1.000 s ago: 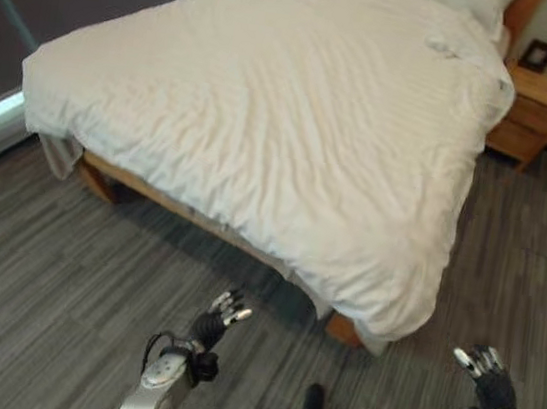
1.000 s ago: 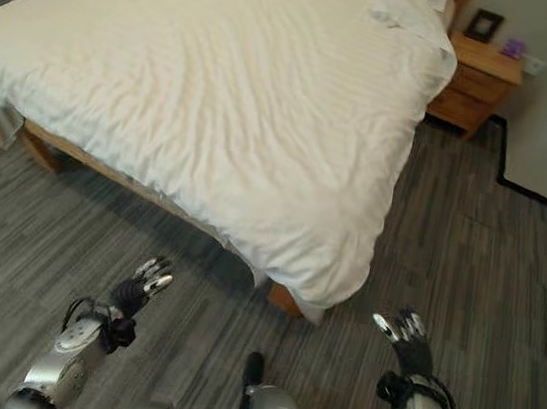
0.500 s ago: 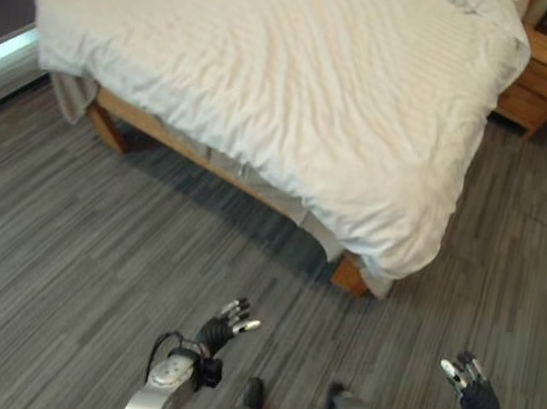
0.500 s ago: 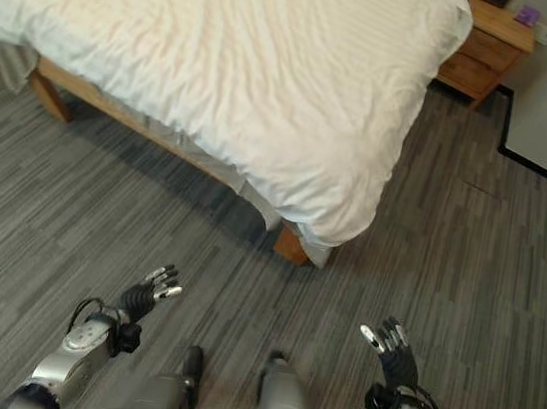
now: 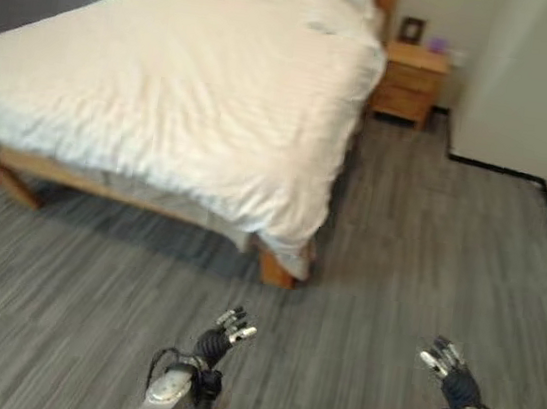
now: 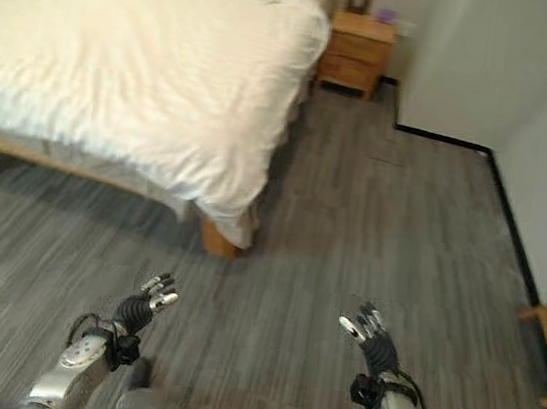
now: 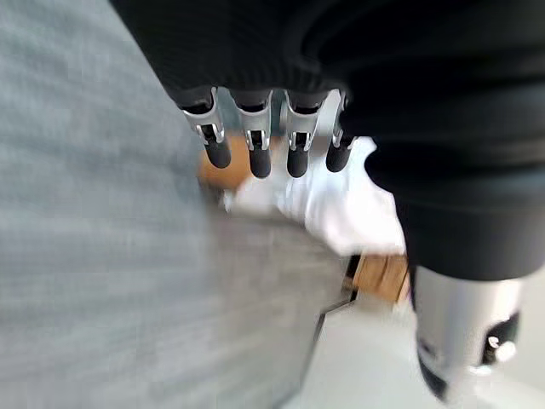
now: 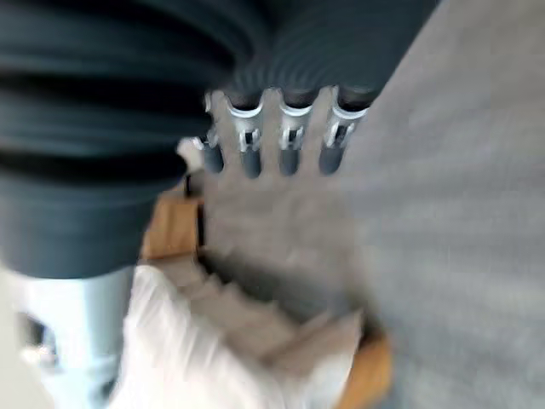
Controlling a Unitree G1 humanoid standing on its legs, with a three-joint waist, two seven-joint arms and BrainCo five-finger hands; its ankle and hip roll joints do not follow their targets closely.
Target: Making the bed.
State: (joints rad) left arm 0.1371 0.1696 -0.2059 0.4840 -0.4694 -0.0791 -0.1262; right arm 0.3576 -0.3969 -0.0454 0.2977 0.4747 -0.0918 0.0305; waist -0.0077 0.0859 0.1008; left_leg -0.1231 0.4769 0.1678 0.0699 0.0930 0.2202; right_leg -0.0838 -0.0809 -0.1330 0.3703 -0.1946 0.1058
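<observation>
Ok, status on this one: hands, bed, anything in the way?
Left hand open, empty, over the floor. Right hand open, empty. Bed ahead to the left, white duvet spread, corner hanging over the foot. Bare floor between.

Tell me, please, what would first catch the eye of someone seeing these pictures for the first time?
The big wooden-framed bed under a white striped duvet fills the upper left, its cover hanging over the near corner. Beyond it, a small wooden nightstand stands against the far wall. Low in front, the left hand and right hand hover open over the grey striped floor, holding nothing.
</observation>
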